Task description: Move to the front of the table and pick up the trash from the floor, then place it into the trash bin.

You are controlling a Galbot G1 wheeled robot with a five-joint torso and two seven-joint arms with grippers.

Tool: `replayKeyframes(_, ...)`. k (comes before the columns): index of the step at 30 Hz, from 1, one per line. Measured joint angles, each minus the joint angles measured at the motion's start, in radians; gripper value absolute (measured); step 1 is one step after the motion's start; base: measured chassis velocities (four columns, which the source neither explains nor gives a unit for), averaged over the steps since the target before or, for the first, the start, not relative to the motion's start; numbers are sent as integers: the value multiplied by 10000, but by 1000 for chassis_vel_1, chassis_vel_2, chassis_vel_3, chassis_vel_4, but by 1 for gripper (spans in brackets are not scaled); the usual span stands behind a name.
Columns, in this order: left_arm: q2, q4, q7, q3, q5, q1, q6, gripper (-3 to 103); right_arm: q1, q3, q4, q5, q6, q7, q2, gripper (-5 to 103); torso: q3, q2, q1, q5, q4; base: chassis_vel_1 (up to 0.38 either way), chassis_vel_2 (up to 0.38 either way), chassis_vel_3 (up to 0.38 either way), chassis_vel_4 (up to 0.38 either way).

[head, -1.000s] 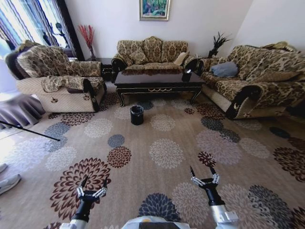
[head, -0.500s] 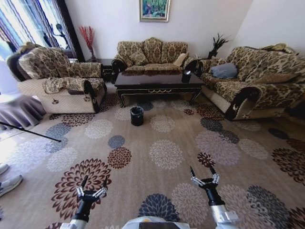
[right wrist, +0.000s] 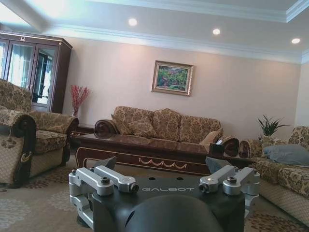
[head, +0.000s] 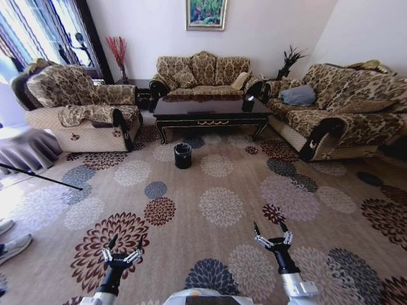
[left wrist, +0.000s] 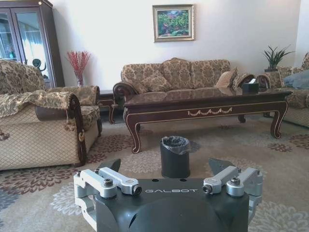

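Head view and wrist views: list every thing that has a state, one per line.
Left end effector: open, empty, held above the carpet.
Right end effector: open, empty, held above the carpet.
Trash bin: upright, lined with a clear bag, in front of the table.
Table: upright, tissue holder on top.

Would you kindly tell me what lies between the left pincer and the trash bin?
Only bare patterned floor, seen in the head view, separates the left pincer from the trash bin.

Daylight from window point(head: 38, 25) at your left blows out carpet point(head: 13, 190) edge w/ glare; ceiling spots point(right wrist: 132, 21) lit; head view bows at edges; wrist-cam foregrounds soft.
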State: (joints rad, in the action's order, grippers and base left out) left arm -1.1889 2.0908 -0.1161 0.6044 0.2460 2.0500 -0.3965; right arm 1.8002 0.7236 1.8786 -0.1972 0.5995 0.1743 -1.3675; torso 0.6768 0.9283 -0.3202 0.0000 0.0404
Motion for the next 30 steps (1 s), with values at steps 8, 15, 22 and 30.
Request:
replayKeyframes(8,0,0,0,0,0,0,0,100,0,0,0,0,0,0,0,100,229,407,-177,0,0,0,0,0,0)
replayKeyframes(15,-1,0,0,0,0,0,0,100,0,0,0,0,0,0,0,100,402,698,-298,0,0,0,0,0,0)
replayKeyframes(22,0,0,0,0,0,0,0,100,0,0,0,0,0,0,0,100,615,1085,-470,0,-1,0,0,0,0)
replayKeyframes(30,0,0,0,0,0,0,0,100,0,0,0,0,0,0,0,100,832,1463,-634,0,1,0,0,0,0)
